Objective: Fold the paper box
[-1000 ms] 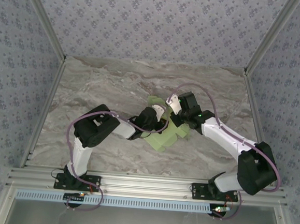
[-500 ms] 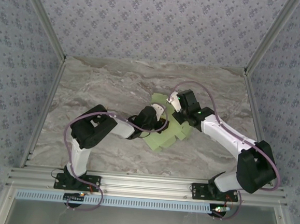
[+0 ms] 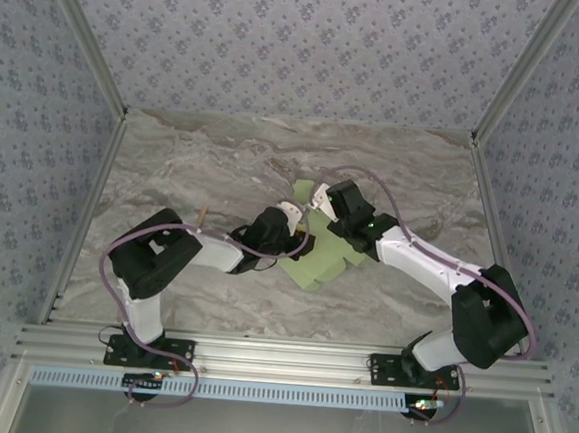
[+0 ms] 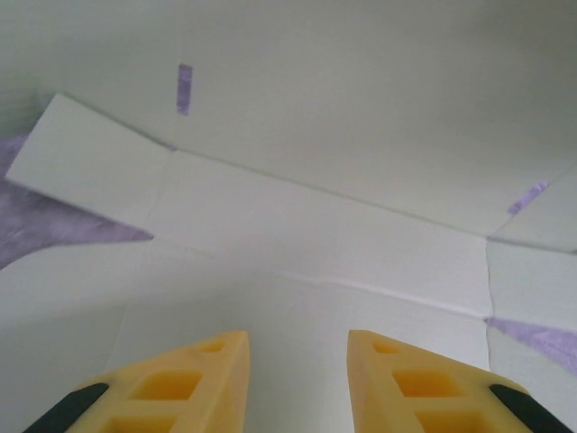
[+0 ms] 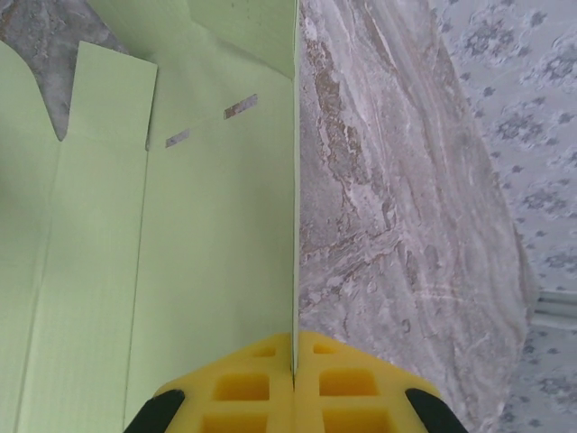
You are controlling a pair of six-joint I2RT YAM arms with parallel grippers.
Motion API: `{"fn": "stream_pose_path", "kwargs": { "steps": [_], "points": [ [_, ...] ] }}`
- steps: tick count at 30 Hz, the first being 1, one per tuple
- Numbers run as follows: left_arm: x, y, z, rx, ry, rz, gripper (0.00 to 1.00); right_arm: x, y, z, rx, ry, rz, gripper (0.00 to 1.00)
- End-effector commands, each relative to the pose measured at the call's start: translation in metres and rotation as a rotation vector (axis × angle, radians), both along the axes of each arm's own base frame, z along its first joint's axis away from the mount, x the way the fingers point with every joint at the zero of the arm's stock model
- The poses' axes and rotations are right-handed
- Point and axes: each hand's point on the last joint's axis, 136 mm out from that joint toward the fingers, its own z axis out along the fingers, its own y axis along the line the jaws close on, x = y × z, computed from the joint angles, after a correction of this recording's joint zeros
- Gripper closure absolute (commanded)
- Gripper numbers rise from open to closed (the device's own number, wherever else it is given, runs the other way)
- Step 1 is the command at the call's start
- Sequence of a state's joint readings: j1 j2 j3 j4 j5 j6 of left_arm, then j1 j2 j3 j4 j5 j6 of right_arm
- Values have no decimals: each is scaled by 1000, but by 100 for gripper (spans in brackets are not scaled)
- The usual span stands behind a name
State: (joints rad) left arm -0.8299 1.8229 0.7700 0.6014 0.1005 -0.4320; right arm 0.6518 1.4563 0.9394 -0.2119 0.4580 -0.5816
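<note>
— Where's the paper box (image 3: 318, 264)?
— Lying on the marble table (image 5: 397, 234), beneath both hands. The right gripper (image 5: 295, 350) pinches one thin edge of the card between its pressed-together fingers.
— And the left gripper (image 4: 297, 352)?
— Fingers spread, nothing between them, the creased panels just ahead of its tips

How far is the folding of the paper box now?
Early. The pale green die-cut card sheet has one large panel raised, flaps spread; no walls closed. The right gripper pinches one edge; the left gripper is open over its creased panels. Raising sides and tucking tabs remain.
</note>
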Motion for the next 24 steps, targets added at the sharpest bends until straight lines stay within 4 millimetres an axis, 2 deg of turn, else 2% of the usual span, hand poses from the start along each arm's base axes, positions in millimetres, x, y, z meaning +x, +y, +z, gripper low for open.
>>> {"fn": "stream_pose_path", "kwargs": {
  "steps": [1, 8, 16, 19, 24],
  "points": [
    [1, 19, 12, -5, -3, 55, 66, 5, 4, 2, -79, -79, 68, 100],
    [6, 63, 24, 32, 6, 170, 66, 8, 15, 4, -144, -205, 219, 100],
    [17, 99, 39, 52, -6, 288, 65, 12, 23, 5, -220, -287, 303, 100],
    [19, 102, 42, 33, -8, 291, 65, 15, 24, 6, -239, -306, 308, 100],
    [17, 88, 39, 15, 7, 220, 65, 16, 28, 12, -213, -333, 311, 100]
  ]
}}
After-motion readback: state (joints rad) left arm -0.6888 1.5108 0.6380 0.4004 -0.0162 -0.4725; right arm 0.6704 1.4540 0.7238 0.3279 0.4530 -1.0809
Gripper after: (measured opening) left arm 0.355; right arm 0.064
